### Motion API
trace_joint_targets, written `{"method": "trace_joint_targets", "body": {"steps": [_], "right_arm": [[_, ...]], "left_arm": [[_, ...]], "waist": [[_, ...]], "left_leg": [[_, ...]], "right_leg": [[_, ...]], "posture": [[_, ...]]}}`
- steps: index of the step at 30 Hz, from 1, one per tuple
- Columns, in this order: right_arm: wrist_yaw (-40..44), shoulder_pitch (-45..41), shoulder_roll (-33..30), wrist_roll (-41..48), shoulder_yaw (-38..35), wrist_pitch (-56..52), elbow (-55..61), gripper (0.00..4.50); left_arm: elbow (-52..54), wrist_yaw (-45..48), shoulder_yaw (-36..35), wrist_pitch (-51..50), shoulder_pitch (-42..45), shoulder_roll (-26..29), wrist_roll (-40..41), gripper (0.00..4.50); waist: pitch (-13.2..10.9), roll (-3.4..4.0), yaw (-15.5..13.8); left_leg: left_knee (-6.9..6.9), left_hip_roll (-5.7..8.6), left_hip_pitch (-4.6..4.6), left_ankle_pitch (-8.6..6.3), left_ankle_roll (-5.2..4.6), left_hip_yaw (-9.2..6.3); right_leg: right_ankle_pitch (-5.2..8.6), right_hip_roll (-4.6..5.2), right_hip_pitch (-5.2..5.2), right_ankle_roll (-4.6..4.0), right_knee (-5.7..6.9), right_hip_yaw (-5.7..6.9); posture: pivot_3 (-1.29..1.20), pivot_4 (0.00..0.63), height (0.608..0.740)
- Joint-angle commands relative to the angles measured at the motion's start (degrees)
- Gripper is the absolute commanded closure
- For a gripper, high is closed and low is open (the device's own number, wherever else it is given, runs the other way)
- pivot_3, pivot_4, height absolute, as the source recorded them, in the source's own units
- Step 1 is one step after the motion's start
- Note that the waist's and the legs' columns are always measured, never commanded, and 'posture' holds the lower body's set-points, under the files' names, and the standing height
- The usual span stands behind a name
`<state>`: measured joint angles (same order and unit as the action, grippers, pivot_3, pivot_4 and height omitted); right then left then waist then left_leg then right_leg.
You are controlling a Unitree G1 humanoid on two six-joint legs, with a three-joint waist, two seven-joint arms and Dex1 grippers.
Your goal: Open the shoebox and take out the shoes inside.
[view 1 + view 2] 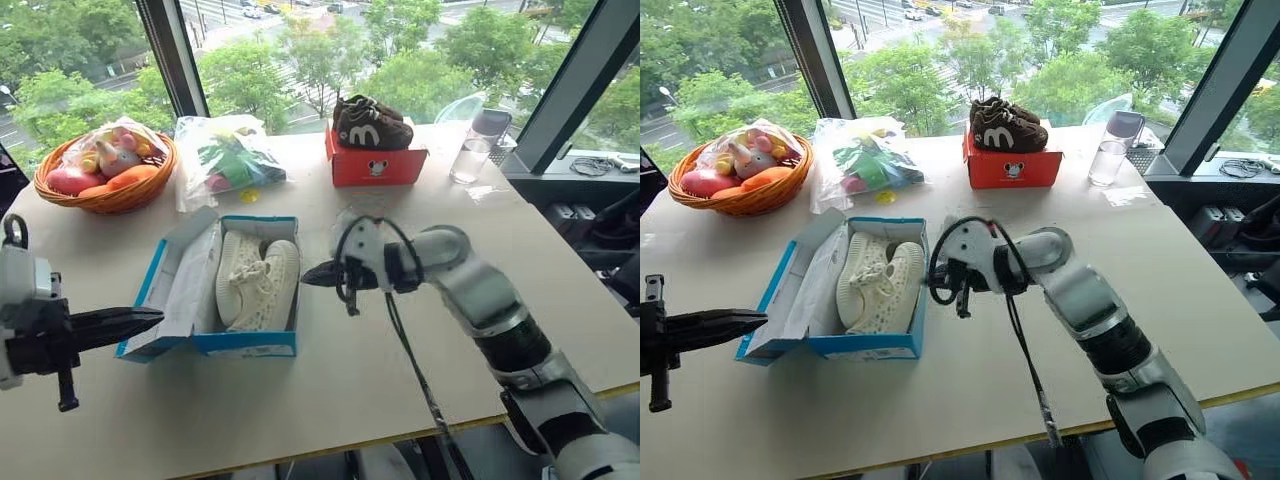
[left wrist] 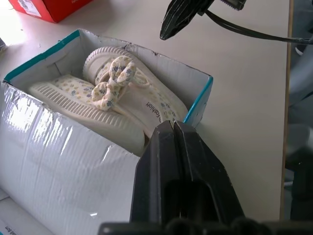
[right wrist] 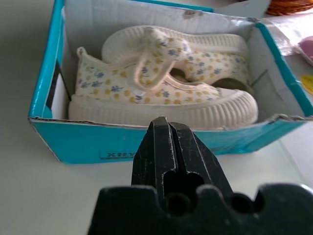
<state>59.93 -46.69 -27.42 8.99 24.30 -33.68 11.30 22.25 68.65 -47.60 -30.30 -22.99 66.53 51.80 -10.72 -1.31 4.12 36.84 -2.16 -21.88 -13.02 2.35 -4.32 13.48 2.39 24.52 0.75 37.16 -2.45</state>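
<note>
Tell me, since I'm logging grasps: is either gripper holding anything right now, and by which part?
Nothing is held. The left gripper and right gripper are both shut and empty, flanking the open shoebox with the shoes inside.

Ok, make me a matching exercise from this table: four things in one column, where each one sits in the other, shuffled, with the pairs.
Things
1. cream shoes
2. dark brown shoes
3. wicker basket
4. clear bottle

Places
A. on top of the red box
B. far left of the table, by the window
C. inside the open blue shoebox
D. right of the red box

Pairs: 1-C, 2-A, 3-B, 4-D
</note>
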Motion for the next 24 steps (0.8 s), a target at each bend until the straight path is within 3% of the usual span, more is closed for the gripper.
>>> {"method": "trace_joint_targets", "body": {"steps": [1, 6, 9, 11, 19, 24], "right_arm": [[0.0, -3.8, 2.2, -1.7, 1.5, 2.9, -0.4, 4.46], [0.2, -7.5, 3.9, -4.1, 3.2, 4.6, -5.2, 4.46], [1.2, -8.8, 4.3, -4.3, 3.5, 4.2, -5.9, 3.76], [1.6, -9.5, 4.7, -4.2, 3.6, 3.4, -6.0, 3.12], [-0.3, -13.7, 9.7, -6.2, 4.5, 3.4, -11.9, 0.42], [-0.6, -14.8, 13.1, -6.5, 4.2, 3.7, -16.3, 0.42]], "left_arm": [[-9.3, 4.2, 3.6, 3.5, 4.9, 1.6, -5.1, 4.46], [-15.6, 7.1, 6.5, 5.4, 10.5, 0.5, -8.2, 4.46], [-15.5, 7.4, 6.6, 4.7, 12.1, -0.6, -8.2, 4.5], [-15.5, 7.3, 6.8, 4.4, 13.0, -1.2, -8.7, 4.5], [-14.4, 6.5, 6.5, 4.5, 14.9, -3.8, -9.5, 4.5], [-12.6, 6.0, 5.5, 3.4, 15.9, -6.0, -7.8, 4.5]], "waist": [[0.0, -0.01, 0.0], [0.0, -0.08, -0.3], [0.0, -0.08, -0.4], [0.0, -0.08, -0.4], [0.0, -0.08, 0.0], [0.0, -0.1, -0.2]], "left_leg": [[0.0, -0.02, -0.03, 0.0, 0.0, 0.0], [0.0, -0.01, -0.23, 0.0, 0.0, 0.0], [0.0, 0.0, -0.51, 0.0, 0.01, 0.0], [0.0, -0.01, -0.55, 0.0, 0.01, 0.0], [0.0, -0.02, -0.49, 0.0, 0.0, 0.0], [0.0, -0.01, -0.5, 0.01, 0.01, 0.0]], "right_leg": [[0.0, -0.01, 0.03, 0.0, 0.0, 0.02], [-0.01, 0.02, 0.17, 0.0, -0.05, 0.02], [-0.05, 0.04, 0.49, -0.04, 0.0, 0.02], [-0.28, 0.04, 0.53, -0.42, 0.03, 0.02], [-0.28, 0.03, 0.55, -0.43, 0.13, 0.01], [-0.29, 0.03, 0.56, -0.44, 0.18, 0.02]], "posture": [[0.0, 0.15, 0.74], [0.0, 0.15, 0.74], [0.0, 0.15, 0.74], [0.0, 0.15, 0.74], [0.0, 0.15, 0.74], [0.0, 0.15, 0.74]]}}
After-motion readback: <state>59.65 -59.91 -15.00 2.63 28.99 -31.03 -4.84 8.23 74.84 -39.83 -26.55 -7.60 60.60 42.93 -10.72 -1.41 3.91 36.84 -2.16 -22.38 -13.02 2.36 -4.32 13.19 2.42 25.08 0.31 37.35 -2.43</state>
